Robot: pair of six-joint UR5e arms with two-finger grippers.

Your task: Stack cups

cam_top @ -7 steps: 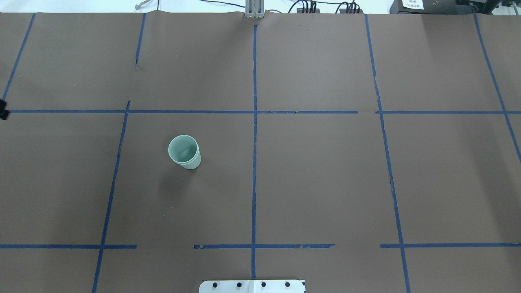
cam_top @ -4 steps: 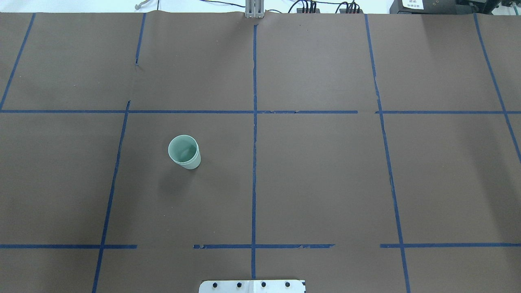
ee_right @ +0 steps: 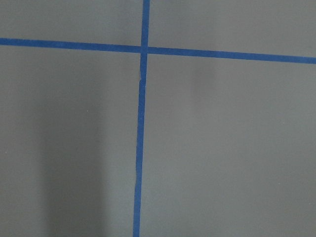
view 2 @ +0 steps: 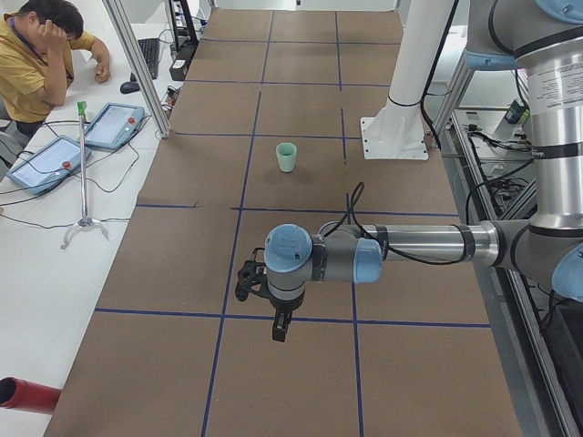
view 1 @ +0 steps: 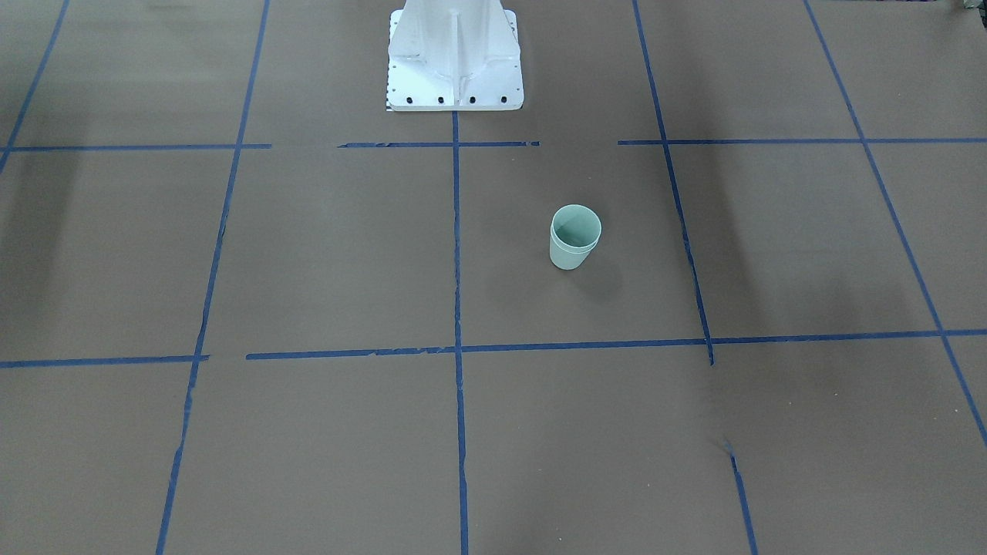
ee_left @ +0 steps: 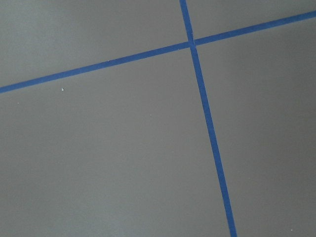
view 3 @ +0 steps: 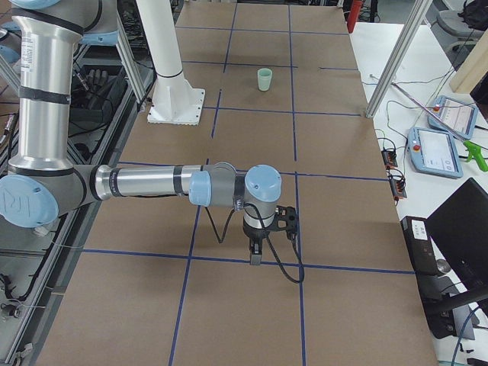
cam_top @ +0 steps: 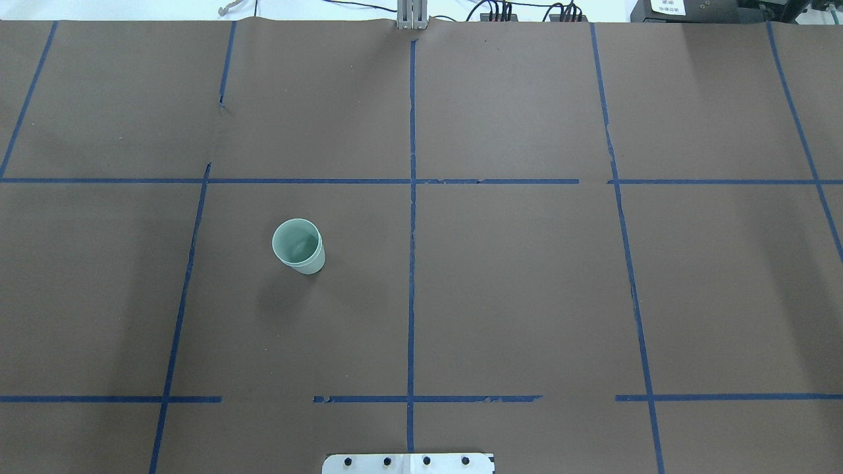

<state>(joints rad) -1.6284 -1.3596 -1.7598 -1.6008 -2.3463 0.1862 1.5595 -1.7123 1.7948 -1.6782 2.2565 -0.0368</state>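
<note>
The cups [cam_top: 298, 245] are seen upright as 1 nested stack, with a second rim line just under the top rim. They are set on the left half of the worktop [cam_top: 527, 296], about midway between the robot-side edge and the operators' edge. The left end effector [view 2: 276, 320] is held above the worktop's left end and the right end effector [view 3: 255, 252] above its right end. Whether either is released or clenched cannot be told.
</note>
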